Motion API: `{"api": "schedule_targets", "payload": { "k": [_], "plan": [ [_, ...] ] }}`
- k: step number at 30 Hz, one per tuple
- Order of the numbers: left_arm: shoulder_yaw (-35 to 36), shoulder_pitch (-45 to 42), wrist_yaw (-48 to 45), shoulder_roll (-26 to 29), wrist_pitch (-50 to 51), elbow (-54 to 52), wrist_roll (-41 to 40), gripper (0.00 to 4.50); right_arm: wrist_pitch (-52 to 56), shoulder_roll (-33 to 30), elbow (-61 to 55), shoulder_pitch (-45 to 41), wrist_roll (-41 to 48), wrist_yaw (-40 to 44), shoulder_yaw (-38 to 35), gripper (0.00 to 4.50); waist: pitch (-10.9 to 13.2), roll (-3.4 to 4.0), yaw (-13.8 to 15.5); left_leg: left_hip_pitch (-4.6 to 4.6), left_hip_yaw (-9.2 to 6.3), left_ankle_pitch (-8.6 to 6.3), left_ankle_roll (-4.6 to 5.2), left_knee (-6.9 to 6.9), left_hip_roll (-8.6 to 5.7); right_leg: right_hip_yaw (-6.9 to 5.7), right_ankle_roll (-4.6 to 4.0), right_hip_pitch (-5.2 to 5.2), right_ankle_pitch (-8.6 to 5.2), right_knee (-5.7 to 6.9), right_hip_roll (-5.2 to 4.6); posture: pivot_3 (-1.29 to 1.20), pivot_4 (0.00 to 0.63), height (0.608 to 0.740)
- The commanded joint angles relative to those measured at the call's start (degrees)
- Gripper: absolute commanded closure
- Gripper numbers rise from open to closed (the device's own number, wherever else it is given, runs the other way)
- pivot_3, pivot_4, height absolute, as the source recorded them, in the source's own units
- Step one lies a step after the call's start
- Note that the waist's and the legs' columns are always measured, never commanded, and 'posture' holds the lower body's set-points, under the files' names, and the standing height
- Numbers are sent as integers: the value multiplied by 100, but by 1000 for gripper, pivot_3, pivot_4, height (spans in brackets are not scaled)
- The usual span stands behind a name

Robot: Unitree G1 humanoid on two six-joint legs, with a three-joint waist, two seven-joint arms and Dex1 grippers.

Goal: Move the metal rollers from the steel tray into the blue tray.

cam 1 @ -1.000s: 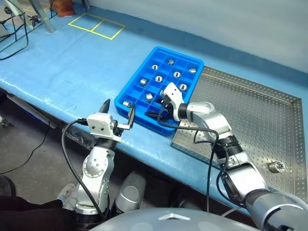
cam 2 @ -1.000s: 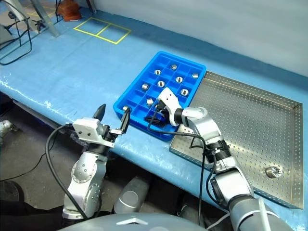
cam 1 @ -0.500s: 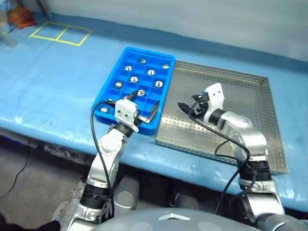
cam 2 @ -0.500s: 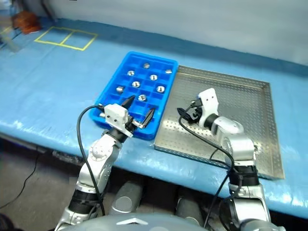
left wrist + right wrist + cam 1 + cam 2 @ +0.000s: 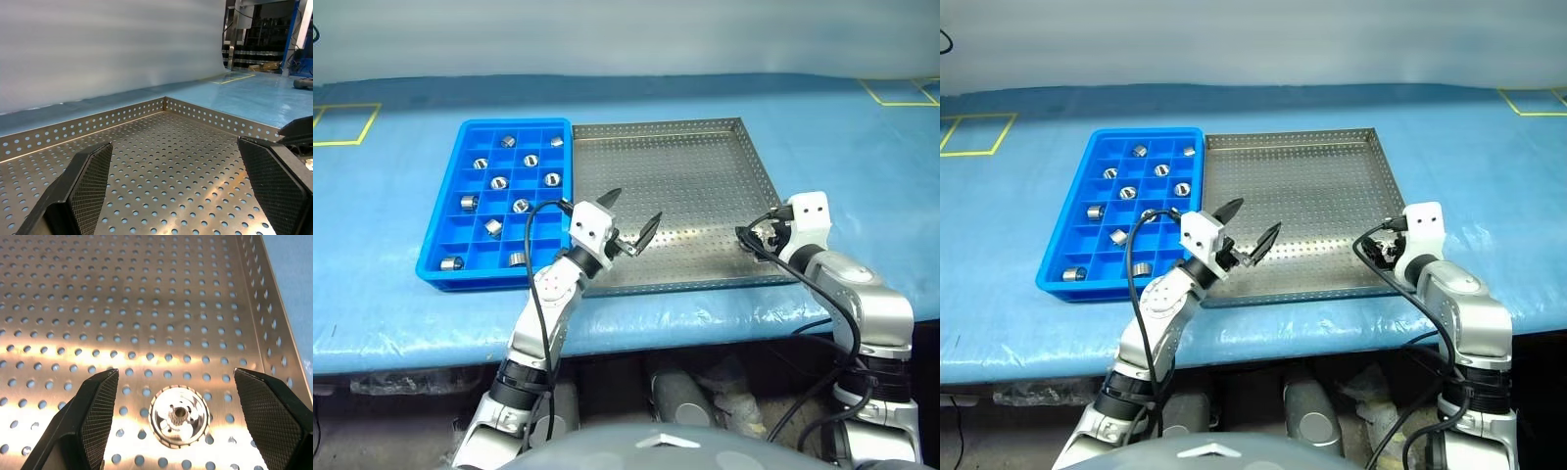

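The steel tray (image 5: pixel 685 176) sits in the middle of the blue-covered table (image 5: pixel 391 284), with the blue tray (image 5: pixel 445 211) right against its left side, the two rims touching or nearly so. In the blue tray's compartments I count 11 metal rollers (image 5: pixel 499 180), spread from the far rows down to 2 in the near row, 1 to a square. 1 roller (image 5: pixel 179 416) is left on the steel tray, lying flat on the perforated sheet in the near right corner, close to the right rim; in the right wrist view it shows its hollow centre and sits between the 2 black fingers without touching either. The right gripper (image 5: pixel 176 426) hangs just over that corner with its jaws spread wide and nothing in them. The left gripper (image 5: pixel 628 217) is held above the near left part of the steel tray, just beside the blue tray's near right corner, its jaws also released and wide apart, empty. From its own wrist view it looks low across the bare perforated floor toward the far rim, with the fingertips (image 5: pixel 90 171) clear of the metal.
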Motion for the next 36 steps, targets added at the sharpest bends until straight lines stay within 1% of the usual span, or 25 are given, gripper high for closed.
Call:
{"api": "schedule_targets", "payload": {
  "k": [1, 2, 4, 7, 12, 13, 17, 19, 23, 25, 28, 30, 33, 36],
  "plan": [
    [40, 33, 18, -20, -131, -158, -19, 0, 105, -23, 327, -230, -91, -75, 268, 526, 0, -1, -23, 0, 3, 3, 5, 4, -3, 6, 4, 2, 2, 0, -1, -38, 150, 740],
    [59, 62, 37, -11, -129, -177, -18, 0, 64, -85, 473, -241, -206, -79, 443, 526, 0, -1, -25, 0, 6, 5, 8, 5, -6, 9, 6, 2, 4, 0, -4, -38, 150, 740],
    [107, 136, 73, 17, -117, -235, -13, 0, -125, -18, 880, -340, -274, -82, 576, 526, -1, -2, -20, 1, 6, 8, 12, 5, -14, 14, 9, 4, 5, -1, -9, -21, 150, 740],
    [158, 230, 125, 52, -107, -327, 18, 0, -347, 57, 1123, -452, -306, -50, 708, 1079, -2, -7, 21, 1, 3, 8, 13, 4, -15, 13, 12, 9, 7, -7, -10, 6, 150, 740],
    [191, 371, 216, 93, -79, -522, 57, 0, -824, 85, 1076, -654, -359, 59, 918, 2709, -1, -7, 45, 1, 1, 8, 13, 3, -15, 13, 14, 11, 8, -9, -9, 59, 150, 740],
    [191, 399, 231, 102, -73, -558, 67, 0, -920, 109, 1054, -694, -336, 105, 942, 2771, 0, -7, 55, 1, 1, 8, 13, 3, -15, 13, 14, 11, 8, -8, -9, 74, 150, 740],
    [292, 694, 456, 163, -27, -902, 141, 0, -1615, 616, 1060, -1316, -84, 291, 980, 2771, 7, -1, 94, 2, 1, 8, 13, -1, -13, 14, 15, 5, 9, -4, -6, 172, 150, 740],
    [322, 799, 530, 182, -7, -1020, 170, 0, -1763, 755, 1111, -1512, -18, 462, 1084, 2771, 9, -4, 165, 0, -1, 9, 14, -3, -13, 13, 18, 0, 11, -1, -6, 196, 150, 740],
    [424, 1153, 772, 207, 15, -1400, 267, 0, -1920, 1137, 1315, -2005, 175, 911, 1456, 2771, 9, -8, 443, -3, -8, 9, 15, -12, -14, 5, 20, -1, 12, -6, -7, 302, 150, 740],
    [464, 1340, 910, 207, 37, -1565, 325, 0, -1940, 1203, 1558, -2174, 90, 1113, 1720, 2771, 10, -8, 591, -4, -8, 9, 15, -25, -15, 5, 31, -5, 19, -8, -9, 351, 150, 740],
    [490, 1599, 1085, 194, 55, -1770, 378, 0, -2054, 1226, 2055, -2351, -156, 1160, 1999, 2771, 10, -10, 889, -10, -10, 9, 15, -33, -16, -2, 23, -15, 16, -9, -10, 405, 150, 740],
    [513, 1760, 1178, 177, 57, -1869, 395, 0, -2173, 1290, 2244, -2425, -155, 1222, 2051, 2771, 11, -11, 1076, -13, -11, 9, 14, -34, -18, -5, -3, -19, 1, -10, -13, 427, 150, 740],
    [517, 1917, 1280, 165, 54, -1875, 462, 0, -2275, 1409, 2344, -2500, -121, 1405, 2168, 2771, 12, -12, 1260, -19, -6, 9, 14, -34, -20, -2, -5, -24, -1, -14, -16, 438, 150, 740],
    [458, 1963, 1302, 168, 56, -1898, 491, 0, -2369, 1513, 2470, -2556, -146, 1468, 2217, 2771, 12, -12, 1374, -19, -4, 9, 14, -34, -19, -3, -4, -26, -1, -15, -15, 450, 150, 740]
  ]
}}
